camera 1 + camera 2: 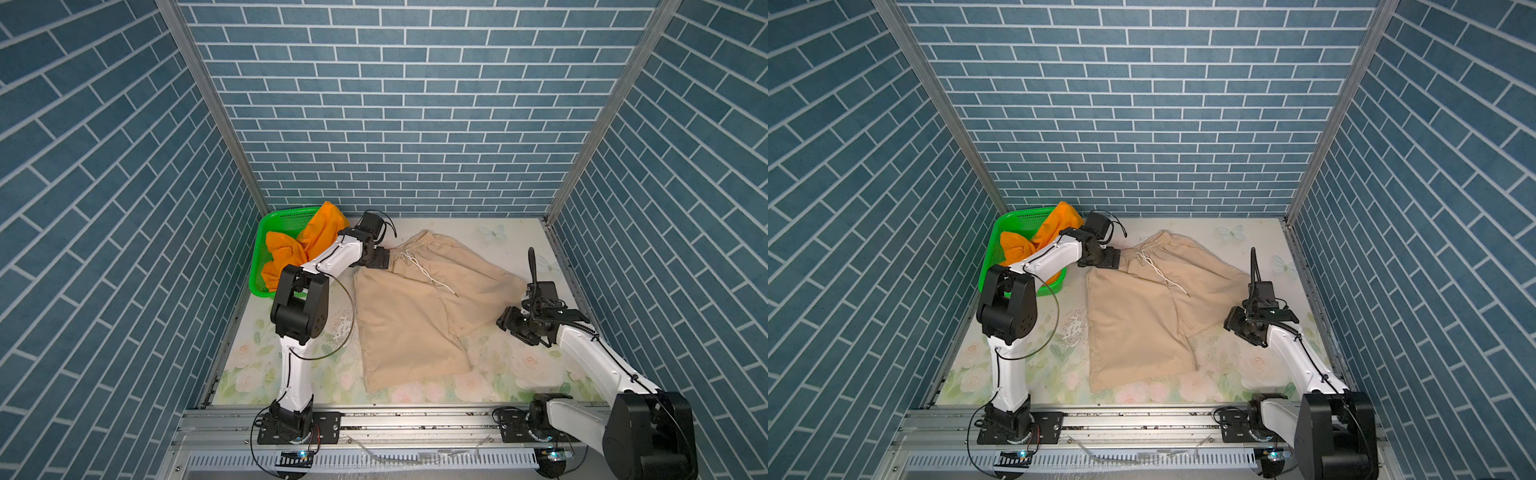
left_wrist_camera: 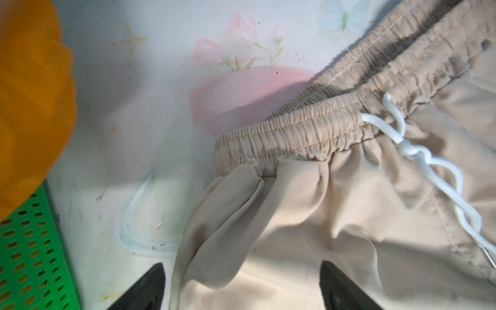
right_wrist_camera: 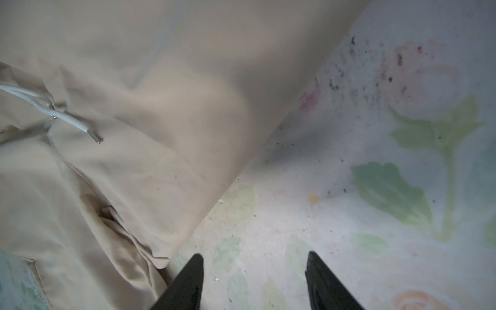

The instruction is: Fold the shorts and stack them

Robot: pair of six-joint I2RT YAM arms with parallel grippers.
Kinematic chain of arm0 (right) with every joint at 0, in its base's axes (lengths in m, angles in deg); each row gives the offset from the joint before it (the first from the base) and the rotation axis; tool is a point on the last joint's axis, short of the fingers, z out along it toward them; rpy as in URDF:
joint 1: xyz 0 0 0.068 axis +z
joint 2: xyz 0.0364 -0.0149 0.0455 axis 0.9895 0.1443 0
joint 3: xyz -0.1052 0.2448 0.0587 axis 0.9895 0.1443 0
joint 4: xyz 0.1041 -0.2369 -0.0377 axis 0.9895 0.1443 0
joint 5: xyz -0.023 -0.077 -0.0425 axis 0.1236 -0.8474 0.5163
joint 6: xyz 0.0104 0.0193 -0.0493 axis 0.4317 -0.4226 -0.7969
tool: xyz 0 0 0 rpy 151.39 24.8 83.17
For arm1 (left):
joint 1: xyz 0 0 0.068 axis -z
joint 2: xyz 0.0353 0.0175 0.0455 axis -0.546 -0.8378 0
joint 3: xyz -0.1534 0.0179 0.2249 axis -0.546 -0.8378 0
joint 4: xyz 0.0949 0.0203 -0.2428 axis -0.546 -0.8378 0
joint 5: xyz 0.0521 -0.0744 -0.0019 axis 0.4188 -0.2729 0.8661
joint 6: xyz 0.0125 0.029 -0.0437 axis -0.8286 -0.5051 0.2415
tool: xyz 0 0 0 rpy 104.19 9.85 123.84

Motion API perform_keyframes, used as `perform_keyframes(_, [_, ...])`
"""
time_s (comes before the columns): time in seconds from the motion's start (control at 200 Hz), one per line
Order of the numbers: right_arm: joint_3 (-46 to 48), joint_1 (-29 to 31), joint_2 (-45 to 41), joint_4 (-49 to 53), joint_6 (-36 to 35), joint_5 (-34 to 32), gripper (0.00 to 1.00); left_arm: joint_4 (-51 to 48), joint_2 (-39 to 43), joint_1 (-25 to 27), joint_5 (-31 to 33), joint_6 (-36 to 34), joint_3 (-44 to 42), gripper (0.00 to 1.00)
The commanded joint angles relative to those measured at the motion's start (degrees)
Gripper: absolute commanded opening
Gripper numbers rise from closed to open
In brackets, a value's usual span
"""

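Note:
The beige shorts [image 1: 415, 307] [image 1: 1142, 307] lie spread on the flowered table, waistband at the far side, white drawstring [image 2: 429, 161] [image 3: 67, 118] trailing over the front. My left gripper [image 1: 380, 259] [image 1: 1111, 258] [image 2: 241, 268] is open at the waistband's left end, with loose beige cloth [image 2: 322, 214] lying between its fingers. Beside the right leg's hem [image 3: 134, 80], my right gripper [image 1: 509, 320] [image 1: 1235, 318] [image 3: 255, 256] is open over bare table with nothing in it. The orange shorts [image 1: 316, 237] [image 1: 1054, 228] [image 2: 32, 107] sit crumpled in the basket.
The green perforated basket [image 1: 286, 218] [image 1: 1017, 218] [image 2: 26, 255] stands at the far left corner, close behind my left arm. Blue brick walls close in three sides. An aluminium rail [image 1: 415, 419] with both arm bases runs along the near edge.

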Motion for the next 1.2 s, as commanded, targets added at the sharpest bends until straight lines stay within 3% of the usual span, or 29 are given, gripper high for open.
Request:
perform_keyframes(0.0, [-0.4, -2.8, 1.9, -8.0, 1.8, 0.3, 0.64, 0.4, 4.4, 0.0, -2.7, 0.0, -2.0, 1.00])
perform_keyframes(0.295, [-3.4, -7.1, 11.6, -16.1, 0.1, 2.6, 0.62, 2.2, 15.0, 0.9, -9.3, 1.9, -13.1, 1.00])
perform_keyframes(0.44, [-2.0, -7.0, 14.3, -20.4, 1.5, 4.8, 0.55, 2.6, 20.8, 0.9, -9.8, 3.0, -19.4, 1.00])
perform_keyframes(0.54, [-1.6, -7.0, 15.8, -21.9, 1.5, 4.5, 0.43, 2.9, 24.2, 1.0, -9.8, 3.5, -22.8, 1.00])
perform_keyframes(0.67, [-3.4, -6.9, 18.1, -21.5, 0.0, 3.7, 0.09, 1.7, 27.8, 1.0, -9.2, 3.4, -25.4, 1.00])
perform_keyframes(0.71, [-5.3, -6.7, 18.9, -19.8, -1.0, 2.3, 0.00, 1.4, 28.9, 1.0, -9.3, 3.4, -26.3, 1.00])
perform_keyframes(0.98, [-26.0, -0.4, 28.1, -3.3, -10.6, -11.4, 0.00, 2.1, 38.8, 2.8, -11.2, 3.6, -37.9, 1.00])
perform_keyframes(1.075, [-36.7, 3.5, 34.9, 4.6, -13.1, -15.6, 0.00, 2.2, 42.4, 6.9, -10.4, 2.9, -41.8, 1.00])
perform_keyframes(1.195, [-50.7, 6.7, 46.5, 14.9, -15.4, -15.1, 0.00, 2.6, 44.7, 12.4, -10.0, 2.8, -45.1, 1.00])
